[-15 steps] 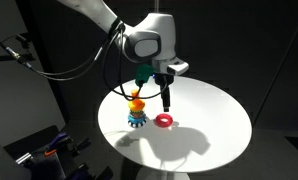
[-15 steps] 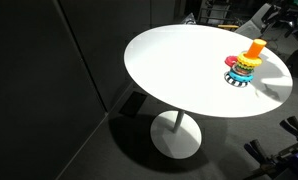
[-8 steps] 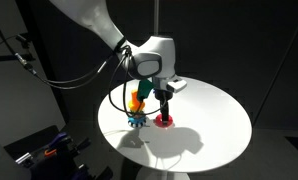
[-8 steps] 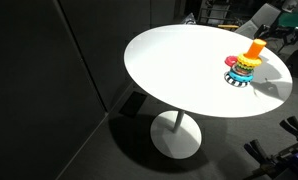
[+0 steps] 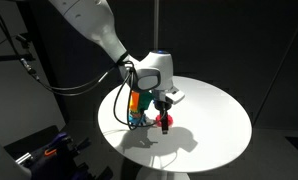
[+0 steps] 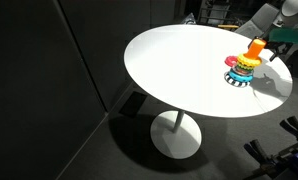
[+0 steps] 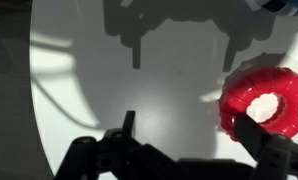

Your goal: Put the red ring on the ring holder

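The jaws stand apart, the gripper (image 7: 189, 130) low over the round white table (image 7: 109, 70) with one fingertip at the red ring (image 7: 237, 104), which lies flat on the tabletop just beside the ring holder (image 5: 138, 107), itself stacked with coloured rings.

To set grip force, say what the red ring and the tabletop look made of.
Red ring: likely moulded plastic, glossy; bright highlights along its rounded top. Tabletop: smooth matte white, perhaps laminate or painted board; shadows fall evenly, no grain shows.
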Available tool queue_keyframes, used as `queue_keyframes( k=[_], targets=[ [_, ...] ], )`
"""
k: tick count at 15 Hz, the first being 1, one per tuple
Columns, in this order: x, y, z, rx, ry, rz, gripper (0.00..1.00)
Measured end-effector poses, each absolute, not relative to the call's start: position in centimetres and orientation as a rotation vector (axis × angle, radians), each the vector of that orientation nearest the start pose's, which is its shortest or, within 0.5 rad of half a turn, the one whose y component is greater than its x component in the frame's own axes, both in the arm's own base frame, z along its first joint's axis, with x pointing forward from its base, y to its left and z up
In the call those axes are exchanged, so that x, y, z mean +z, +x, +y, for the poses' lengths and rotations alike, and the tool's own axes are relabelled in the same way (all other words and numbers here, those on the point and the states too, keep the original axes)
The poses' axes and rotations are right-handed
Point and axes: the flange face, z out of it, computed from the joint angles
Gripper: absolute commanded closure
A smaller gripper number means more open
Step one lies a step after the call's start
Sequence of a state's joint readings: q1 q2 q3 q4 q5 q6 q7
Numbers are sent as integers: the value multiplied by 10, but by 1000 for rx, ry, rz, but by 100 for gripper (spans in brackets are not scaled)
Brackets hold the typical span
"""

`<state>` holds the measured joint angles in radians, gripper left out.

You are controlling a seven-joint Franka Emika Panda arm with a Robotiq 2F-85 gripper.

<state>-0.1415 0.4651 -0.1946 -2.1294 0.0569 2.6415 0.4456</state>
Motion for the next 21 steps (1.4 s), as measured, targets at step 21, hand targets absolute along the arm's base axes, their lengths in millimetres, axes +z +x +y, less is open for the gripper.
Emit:
queue_keyframes(
  k=[21],
  targets=[
    [161, 567, -172, -244, -2963, 1182, 31]
  ],
)
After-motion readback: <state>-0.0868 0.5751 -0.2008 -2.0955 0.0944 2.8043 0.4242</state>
